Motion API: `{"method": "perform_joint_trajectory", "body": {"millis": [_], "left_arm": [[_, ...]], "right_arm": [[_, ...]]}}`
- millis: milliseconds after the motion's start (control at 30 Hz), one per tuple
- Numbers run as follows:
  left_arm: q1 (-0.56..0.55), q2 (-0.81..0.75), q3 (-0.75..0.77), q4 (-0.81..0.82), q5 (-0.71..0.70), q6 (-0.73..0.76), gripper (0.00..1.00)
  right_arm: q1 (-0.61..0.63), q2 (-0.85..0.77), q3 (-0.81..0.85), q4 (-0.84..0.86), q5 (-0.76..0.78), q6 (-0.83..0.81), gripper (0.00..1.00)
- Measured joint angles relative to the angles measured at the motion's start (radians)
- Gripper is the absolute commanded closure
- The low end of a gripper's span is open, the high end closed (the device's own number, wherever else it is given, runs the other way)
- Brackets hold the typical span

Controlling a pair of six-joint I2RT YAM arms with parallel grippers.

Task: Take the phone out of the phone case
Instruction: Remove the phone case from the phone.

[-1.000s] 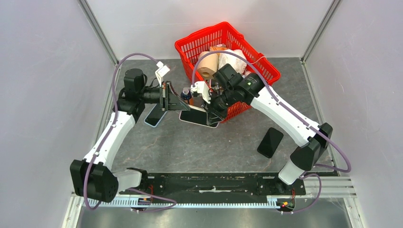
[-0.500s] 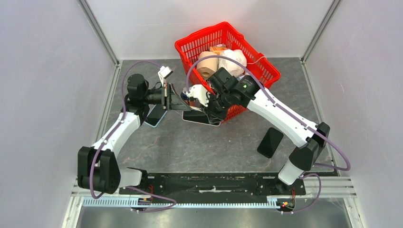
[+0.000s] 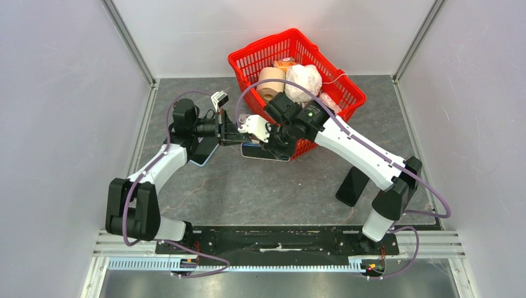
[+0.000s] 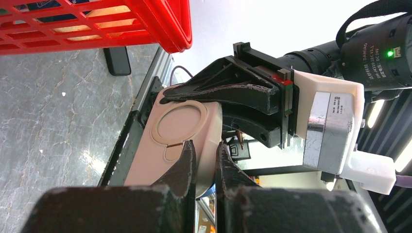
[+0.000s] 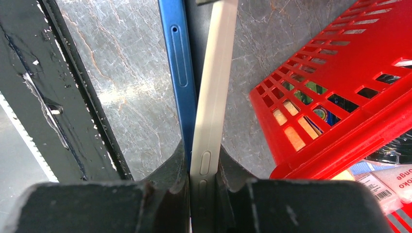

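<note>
Up top, just left gripper (image 3: 234,138) and right gripper (image 3: 268,146) meeting by the red basket (image 3: 273,43); on left wrist, pads (image 4: 186,162) pinched tight on the beige phone case (image 4: 180,126); on right wrist, jaws clamping it, blue phone (image 5: 177,73) gaping away alongside.

Over the last second the left tool (image 3: 236,133) and the right tool (image 3: 265,140) have both turned, with the phone case (image 3: 255,151) between them; the left elbow (image 3: 133,208) has moved away from the counter's (image 3: 248,186) near edge, and the right forearm (image 3: 356,152) now overlaps the black phone (image 3: 351,187).
</note>
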Motion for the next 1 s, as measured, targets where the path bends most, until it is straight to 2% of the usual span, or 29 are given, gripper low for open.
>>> {"method": "perform_joint_trajectory", "body": {"millis": [267,333,433,633,867,1000], "left_arm": [[0.000,-0.006,0.016,-0.103,-0.011,0.043,0.98],[0.000,-0.010,0.051,-0.176,0.000,0.113,0.89],[0.000,-0.013,0.148,-0.361,0.017,0.299,0.66],[-0.003,-0.013,0.415,-0.882,-0.025,0.744,0.29],[-0.003,0.010,0.646,-1.444,-0.089,1.296,0.21],[-0.003,0.009,0.715,-1.674,-0.157,1.578,0.20]], "right_arm": [[0.002,0.016,0.022,-0.031,-0.005,0.000,1.00],[0.002,0.016,0.026,-0.032,-0.013,0.000,1.00],[0.001,0.010,0.032,-0.022,-0.029,0.000,1.00],[0.003,-0.008,0.027,0.037,-0.109,-0.024,1.00],[-0.053,-0.015,0.022,0.017,-0.231,-0.039,1.00],[-0.106,-0.015,0.022,-0.013,-0.306,-0.041,1.00]]}}
